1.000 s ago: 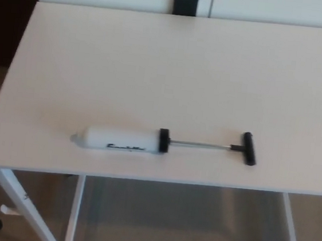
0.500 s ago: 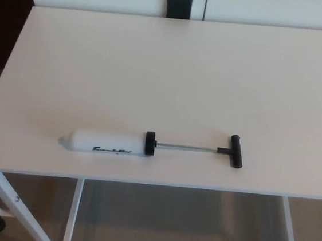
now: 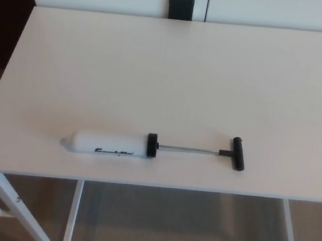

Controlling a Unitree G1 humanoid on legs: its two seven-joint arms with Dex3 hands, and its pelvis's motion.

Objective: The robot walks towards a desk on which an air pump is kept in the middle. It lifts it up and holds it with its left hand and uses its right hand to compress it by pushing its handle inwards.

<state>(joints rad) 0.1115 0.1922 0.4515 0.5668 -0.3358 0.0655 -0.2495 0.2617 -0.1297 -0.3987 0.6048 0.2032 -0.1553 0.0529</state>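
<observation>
- Only the left robot hand's fingers appear in the head view, at the bottom-left corner.
- Air pump [image 3: 152,147]: smooth white cylinder, black collar, thin metal rod extended to black T-handle [image 3: 237,153], lying flat near the front edge.
- Desk [image 3: 172,70]: pale matte top, white legs.

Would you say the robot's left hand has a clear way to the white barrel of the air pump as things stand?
Probably yes. The air pump lies alone near the front edge of the desk, its white barrel toward the robot's left, with nothing beside or over it. Only the left hand's fingers are in view, so actual reach cannot be confirmed.
</observation>
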